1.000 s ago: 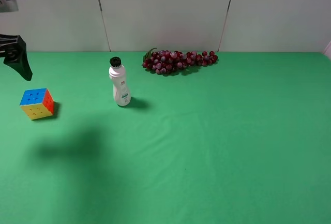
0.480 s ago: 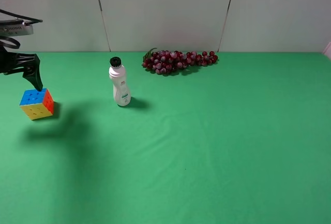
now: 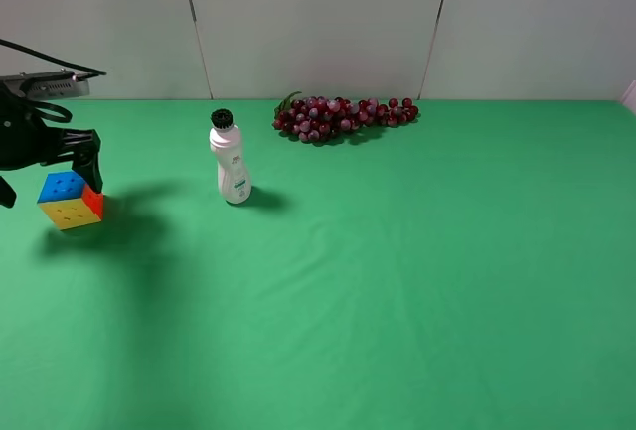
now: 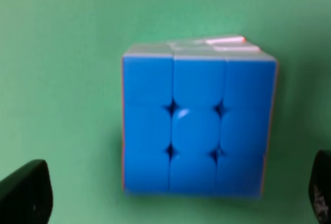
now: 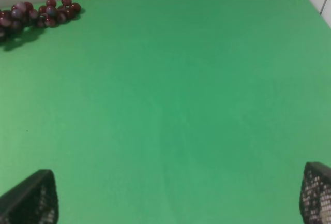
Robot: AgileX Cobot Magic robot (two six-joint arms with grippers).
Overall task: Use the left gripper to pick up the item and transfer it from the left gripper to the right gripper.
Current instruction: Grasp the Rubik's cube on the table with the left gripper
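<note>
The item, a small puzzle cube [image 3: 70, 204] with blue top, yellow and orange-red sides, sits on the green cloth at the far left. My left gripper [image 3: 50, 182] hangs right over it, open, one black finger [image 3: 94, 157] at the cube's far right corner and the other at the frame's left edge. In the left wrist view the cube's blue face [image 4: 198, 131] fills the middle, untouched, between the two fingertips [image 4: 26, 195] of the left gripper [image 4: 173, 198]. My right gripper [image 5: 173, 198] shows only in its wrist view, open over bare cloth, holding nothing.
A white bottle with a black cap [image 3: 231, 167] stands upright right of the cube. A bunch of dark red grapes [image 3: 343, 117] lies at the back centre, also grapes [image 5: 36, 12] in the right wrist view. The green table [image 3: 417, 271] spreads wide to the right.
My left gripper has come down and to the right from the far left edge, so it now straddles the cube. Cube, bottle and grapes have not moved.
</note>
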